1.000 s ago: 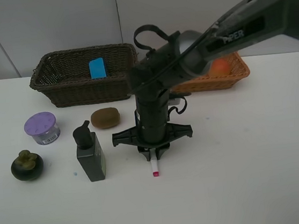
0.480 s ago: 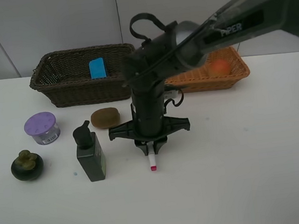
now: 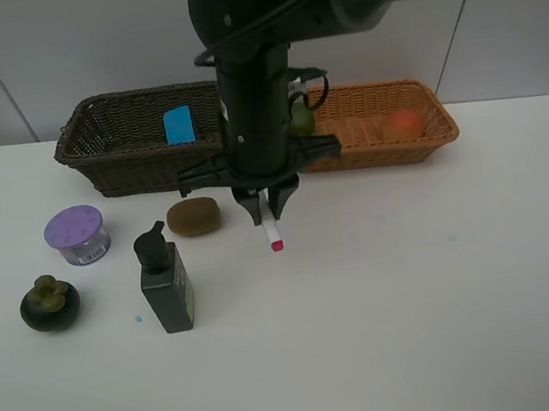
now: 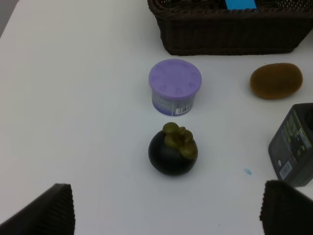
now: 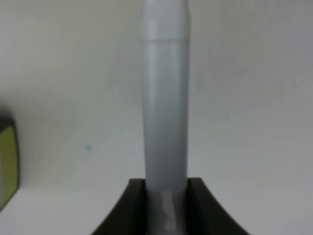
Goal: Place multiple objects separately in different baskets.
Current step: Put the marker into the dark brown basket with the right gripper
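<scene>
R tool [image 3: 267, 209] clamped on white pen [image 3: 272, 232]; pen hangs near-vertical, red end lowest, tip seems clear of counter [image 3: 414, 299]. R wrist view: tool [image 5: 165, 196] fingers tight on both sides of pen barrel [image 5: 164, 98], counter behind it. In high view the pen sits just right of brown kiwi [image 3: 193, 216], in front of where the two baskets meet. Dark brown basket [image 3: 120, 154] at back L, blue eraser block [image 3: 178, 125] inside it. Orange-tan basket [image 3: 416, 140] at back R, holds orange-red fruit [image 3: 403, 123]; green fruit [image 3: 300, 118] at its L end, partly hidden by arm. On counter, L side: purple-lidded jar [image 3: 77, 235], dark mangosteen [image 3: 49, 303] near it toward the front, dark green pump bottle [image 3: 165, 282] upright, just in front of kiwi. L tool [image 4: 166, 213] not in high view; L wrist view shows fingers spread wide, nothing btwn them, above counter near mangosteen [image 4: 172, 154], w/ jar [image 4: 174, 85], kiwi [image 4: 276, 81] and bottle [image 4: 293, 147] beyond.
</scene>
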`<action>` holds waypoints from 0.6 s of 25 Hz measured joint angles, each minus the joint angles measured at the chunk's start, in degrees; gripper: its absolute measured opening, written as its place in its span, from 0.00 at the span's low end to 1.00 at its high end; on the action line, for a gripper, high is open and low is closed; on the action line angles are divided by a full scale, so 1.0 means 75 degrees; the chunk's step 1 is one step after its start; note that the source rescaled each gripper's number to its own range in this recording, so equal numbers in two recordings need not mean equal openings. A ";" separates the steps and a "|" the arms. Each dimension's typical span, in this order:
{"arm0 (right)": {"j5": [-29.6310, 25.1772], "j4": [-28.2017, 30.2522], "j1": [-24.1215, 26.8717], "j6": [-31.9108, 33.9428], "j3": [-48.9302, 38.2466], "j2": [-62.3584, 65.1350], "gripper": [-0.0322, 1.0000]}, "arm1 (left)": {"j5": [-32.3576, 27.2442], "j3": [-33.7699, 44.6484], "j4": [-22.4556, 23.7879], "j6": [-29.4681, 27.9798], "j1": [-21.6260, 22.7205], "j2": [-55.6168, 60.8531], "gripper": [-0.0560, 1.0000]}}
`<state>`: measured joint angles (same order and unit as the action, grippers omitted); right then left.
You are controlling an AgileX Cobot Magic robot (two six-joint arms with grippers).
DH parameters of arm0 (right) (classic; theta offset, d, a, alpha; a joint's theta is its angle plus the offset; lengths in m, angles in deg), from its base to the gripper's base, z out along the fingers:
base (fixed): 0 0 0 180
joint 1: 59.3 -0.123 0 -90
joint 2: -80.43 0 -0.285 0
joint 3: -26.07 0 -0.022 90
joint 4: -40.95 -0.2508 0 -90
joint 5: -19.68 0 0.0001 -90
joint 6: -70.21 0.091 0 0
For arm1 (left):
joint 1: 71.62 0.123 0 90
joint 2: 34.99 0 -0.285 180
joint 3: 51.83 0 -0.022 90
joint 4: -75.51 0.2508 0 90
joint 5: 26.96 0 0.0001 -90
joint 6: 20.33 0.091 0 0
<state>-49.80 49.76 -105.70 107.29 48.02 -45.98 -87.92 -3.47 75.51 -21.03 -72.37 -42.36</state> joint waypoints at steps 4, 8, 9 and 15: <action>-0.0043 0.0695 0.0015 -0.1092 0.0995 0.0341 0.05 | 0.0000 0.0000 0.0000 0.0000 0.0000 0.0000 1.00; 0.0057 0.1010 0.0133 -0.2347 0.1718 0.0350 0.05 | 0.0000 0.0000 0.0000 0.0000 0.0000 0.0000 1.00; 0.0280 0.1010 0.0198 -0.2600 0.1801 0.0350 0.05 | 0.0000 0.0000 0.0000 0.0000 0.0000 0.0000 1.00; 0.2236 0.1008 0.0666 -0.3677 0.1859 0.0206 0.05 | 0.0000 0.0000 0.0000 0.0000 0.0000 0.0000 1.00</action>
<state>-33.03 57.32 -100.71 79.71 61.96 -44.44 -87.92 -3.47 75.51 -21.03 -72.37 -42.36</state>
